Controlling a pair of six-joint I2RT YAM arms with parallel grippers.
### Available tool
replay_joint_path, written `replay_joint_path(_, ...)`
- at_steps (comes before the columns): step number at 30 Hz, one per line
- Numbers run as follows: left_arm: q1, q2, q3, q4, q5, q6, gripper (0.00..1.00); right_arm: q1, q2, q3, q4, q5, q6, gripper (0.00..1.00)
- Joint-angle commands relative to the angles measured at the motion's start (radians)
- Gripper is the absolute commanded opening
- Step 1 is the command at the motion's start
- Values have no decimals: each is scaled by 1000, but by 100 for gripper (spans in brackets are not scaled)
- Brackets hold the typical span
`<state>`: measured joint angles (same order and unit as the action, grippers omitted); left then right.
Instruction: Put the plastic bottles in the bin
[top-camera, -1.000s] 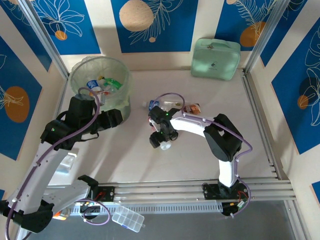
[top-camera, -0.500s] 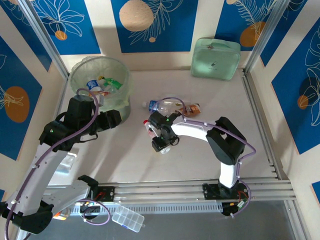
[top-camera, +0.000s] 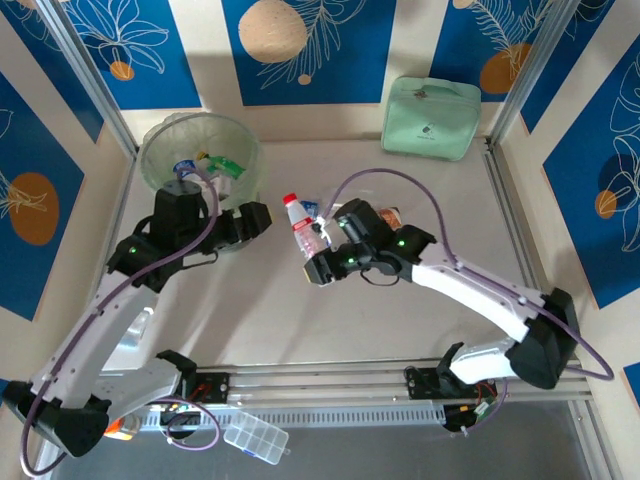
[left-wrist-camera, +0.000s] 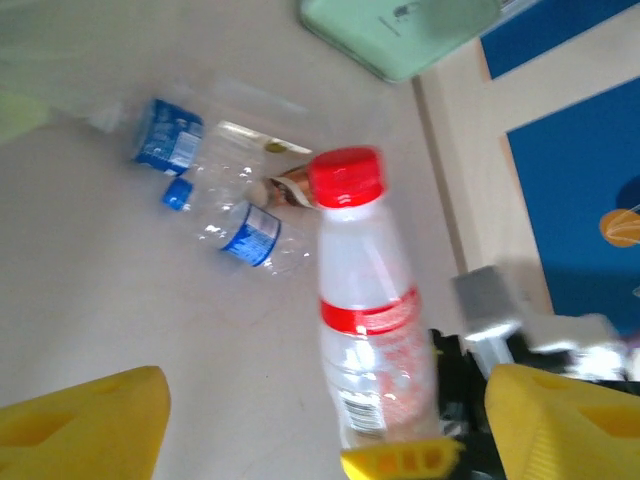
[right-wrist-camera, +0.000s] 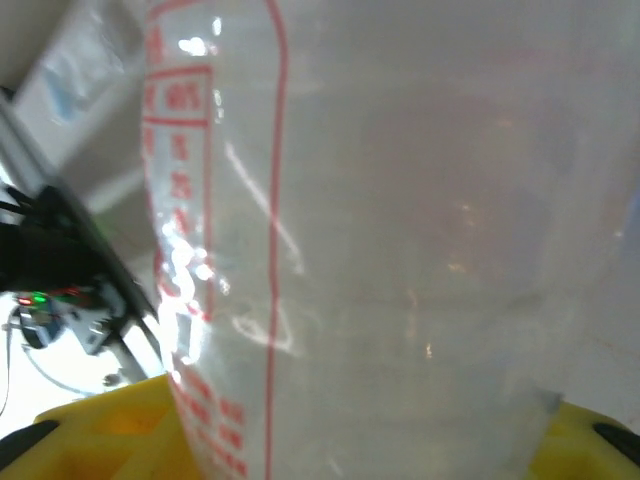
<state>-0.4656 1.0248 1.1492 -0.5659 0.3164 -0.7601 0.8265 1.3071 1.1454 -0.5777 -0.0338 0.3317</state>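
Mid-frame, the red-capped bottle (top-camera: 303, 228) — probably light, crushable (likely slippery) — is pinched low by the right gripper (top-camera: 319, 260); the left gripper (left-wrist-camera: 320, 425) is spread.

In your right wrist view the red-capped bottle (right-wrist-camera: 400, 250) runs off the top and bottom edges, its red print too blurred to read, and the fingers (right-wrist-camera: 100, 430) of the right hand (right-wrist-camera: 345, 440) are cut by the bottom edge. In your left wrist view that bottle's base sits behind a yellow finger, the mint-green case (left-wrist-camera: 400, 30) is cropped at the top, and a brown-labelled bottle (left-wrist-camera: 288, 188) is partly hidden behind the red cap. From above, the bottles (top-camera: 212, 167) in the bin (top-camera: 150, 150) are too small to count.
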Motion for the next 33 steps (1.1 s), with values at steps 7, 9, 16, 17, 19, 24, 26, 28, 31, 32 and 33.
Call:
replay_joint_path(7,-52,111,-156,735,262,-252,85,-114,-139,20,142,-279,135,52)
replay_joint_path(9,-70,173,-159,894,311,-308,84,-133,-151,32,157,-305,157,52)
replay_joint_path(16,-136,275,-75,1017,357,-282,84,-214,-167,75,190,-372,245,53)
replay_joint_path(17,-142,284,-66,1019,356,-280,83,-224,-169,80,194,-377,252,53)
replay_joint_path(19,-152,300,-57,1047,357,-286,83,-236,-169,92,192,-390,257,53)
replay_joint_path(24,-165,329,-49,1126,364,-318,82,-246,-178,103,177,-402,258,53)
replay_joint_path(26,-174,342,-38,1150,383,-327,80,-247,-182,103,176,-407,256,53)
replay_joint_path(28,-180,360,-21,1174,413,-338,78,-250,-182,103,176,-414,256,53)
replay_joint_path(31,-188,385,8,1184,445,-348,74,-251,-179,105,170,-423,250,53)
replay_joint_path(32,-190,393,17,1184,453,-353,72,-254,-178,107,168,-429,249,53)
replay_joint_path(33,-192,399,23,1184,458,-356,70,-253,-175,110,166,-434,246,53)
